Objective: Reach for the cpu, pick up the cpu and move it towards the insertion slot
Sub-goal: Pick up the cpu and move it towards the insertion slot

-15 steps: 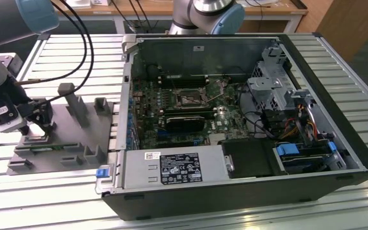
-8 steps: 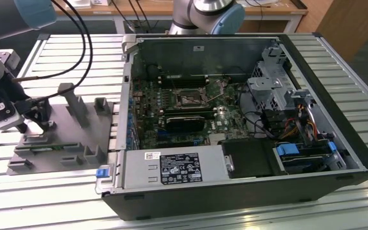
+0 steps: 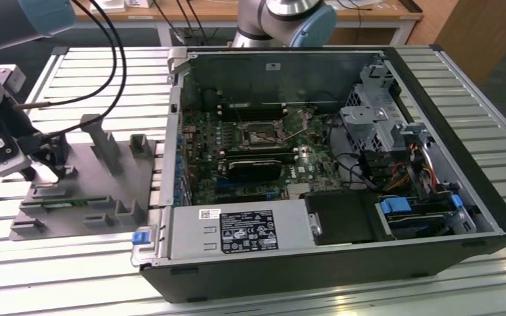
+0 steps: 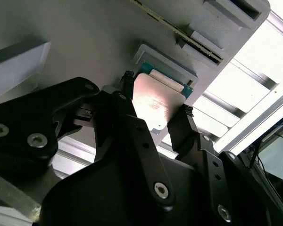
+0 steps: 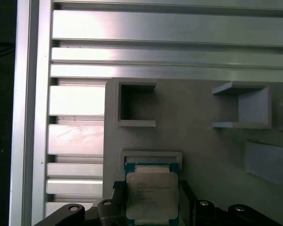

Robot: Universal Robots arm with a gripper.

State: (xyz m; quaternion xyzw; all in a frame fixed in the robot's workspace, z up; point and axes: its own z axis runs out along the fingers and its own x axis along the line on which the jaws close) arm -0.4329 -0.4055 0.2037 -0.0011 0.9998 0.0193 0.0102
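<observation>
The cpu [image 5: 151,197], a shiny silver square chip with a green edge, lies between my gripper's [image 5: 151,187] two black fingers [image 4: 179,127] in both wrist views. The fingers press against its two opposite sides, so the gripper [image 4: 155,94] is shut on the cpu [image 4: 153,106]. It sits at or just over the square grey recess [image 5: 151,156] of the grey fixture plate [image 3: 86,197]. In the exterior view my gripper [image 3: 47,172] is low over that plate, at the exterior view's left. The insertion slot [image 3: 259,136] lies inside the open computer case, well to the exterior view's right of the gripper.
The fixture plate carries upright grey posts [image 3: 103,148] and a thin green memory strip [image 3: 64,203]. The open computer case [image 3: 323,263] has a tall metal wall [image 3: 176,131] facing the plate. Black cables [image 3: 112,59] hang above the slatted aluminium table [image 3: 103,72].
</observation>
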